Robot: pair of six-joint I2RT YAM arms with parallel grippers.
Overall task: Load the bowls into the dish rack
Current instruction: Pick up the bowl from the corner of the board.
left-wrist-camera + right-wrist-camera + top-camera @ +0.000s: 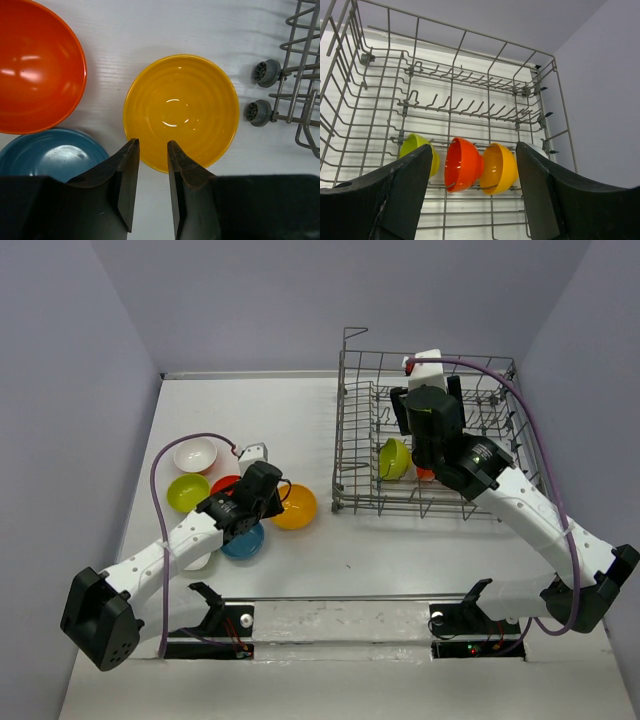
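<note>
A white surface point(330, 560) walled in pale lavender carries everything. The dish rack point(430, 440) stands upright at its far right. From above it looks nearly square, so its long axis is hard to call.

The right gripper point(473, 150) hangs above the rack's tall sides, jaws spread wide with nothing between them. The left gripper point(152, 144) hovers low over the cluster of bowls to the left of the rack, jaws parted a little and released.

Below the right jaws, three bowls stand on edge in one row among the tines: a racked green bowl point(420, 150), a racked red bowl point(462, 164) with its hollow turned toward the green one, and a racked yellow bowl point(500, 167).

On the surface, the orange-yellow bowl point(181, 112) sits mouth-up nearest the rack, its near rim showing in the gap between the left jaws. The red-orange bowl point(35, 65) and blue bowl point(50, 152) lie just beside it, and a lime bowl point(187, 492) and a white bowl point(195, 454) lie farther left.

Small grey wheels point(265, 72) sit at the rack's base.
</note>
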